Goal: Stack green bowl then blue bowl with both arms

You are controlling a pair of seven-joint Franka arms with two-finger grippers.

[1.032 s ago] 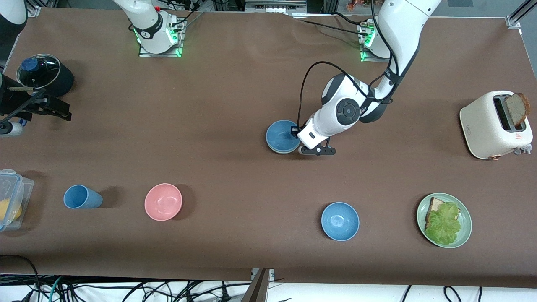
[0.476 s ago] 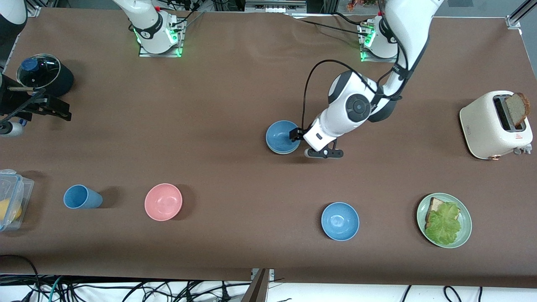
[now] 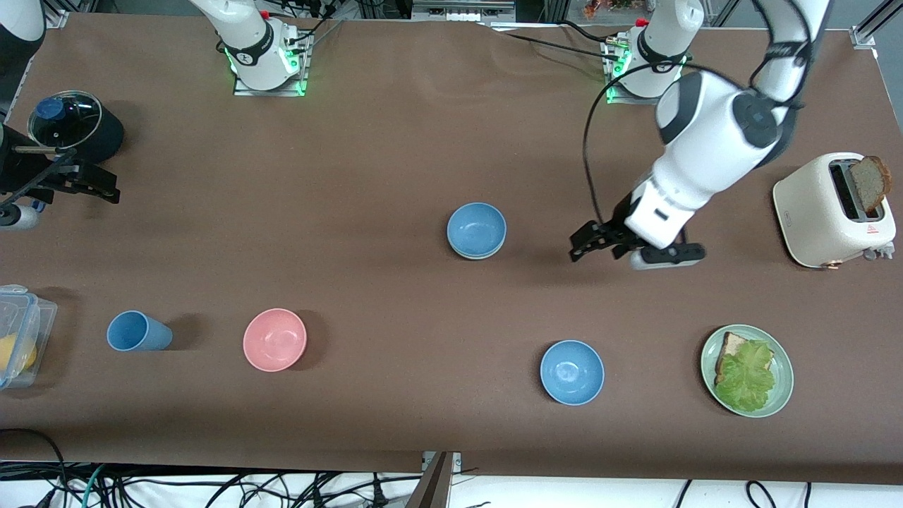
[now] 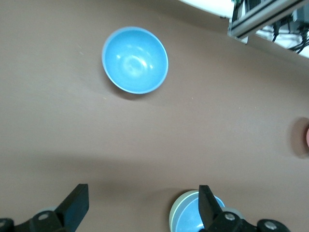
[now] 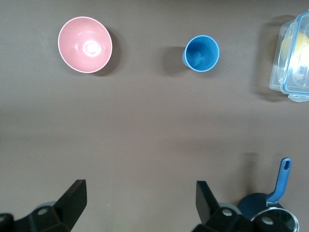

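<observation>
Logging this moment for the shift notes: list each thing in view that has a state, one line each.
blue bowl: nested in the green bowl, upright
green bowl: under it, only its rim shows
second blue bowl: upright, empty, alone
pink bowl: upright, empty
blue cup: upright
green plate: holds bread and lettuce
toaster: bread slice sticking up
left gripper: open, holding nothing, over bare table
right gripper: open, waiting beside the lidded pot

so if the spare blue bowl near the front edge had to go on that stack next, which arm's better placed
Probably left. The left gripper hangs open between the stack and the spare blue bowl, both in its wrist view. The right gripper, also open, waits by the pot at its own end.
</observation>
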